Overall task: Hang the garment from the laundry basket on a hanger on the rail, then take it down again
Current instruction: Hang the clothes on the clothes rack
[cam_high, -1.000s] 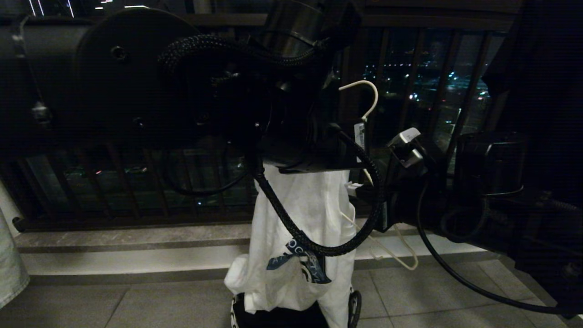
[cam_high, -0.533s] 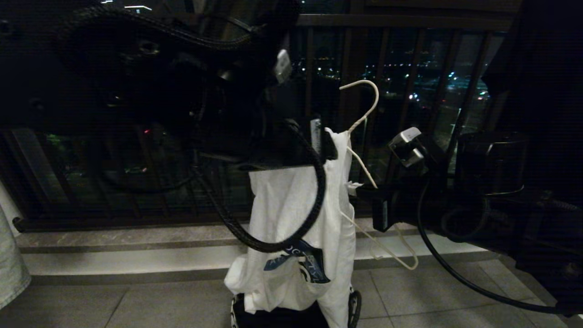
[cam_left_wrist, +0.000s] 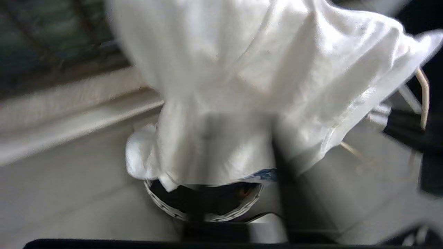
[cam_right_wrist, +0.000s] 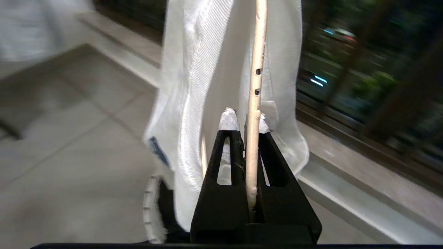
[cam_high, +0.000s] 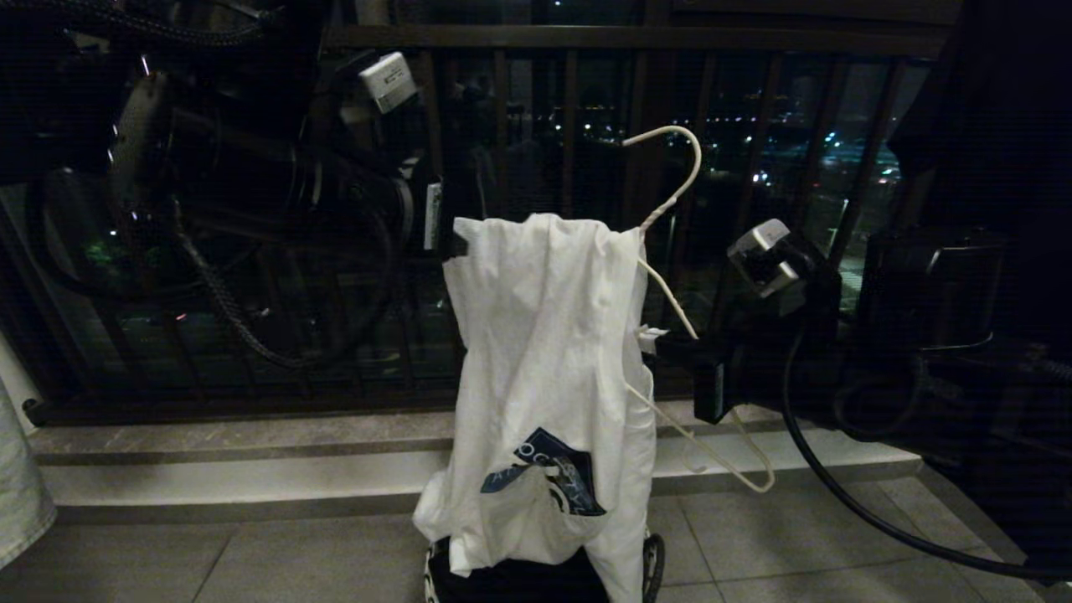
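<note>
Dark balcony railing (cam_high: 544, 100) behind garment (cam_high: 544, 335) draped on hanger (cam_high: 670, 201).

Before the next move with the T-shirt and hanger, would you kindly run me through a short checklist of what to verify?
1. Right end effector clamped on the hanger: ok, the wire sits between its shut fingers.
2. Left end effector gripping the garment at its upper edge: not yet, still closing by the cloth.
3. Garment seated on both hanger shoulders: not ok, one bare arm of the wire sticks out beside the cloth.
4. Garment clear of the laundry basket: not ok, its hem reaches the basket's rim.
5. Hanger hook free: ok, nothing on it.
6. Rail within reach: cannot tell, not in view.
</note>
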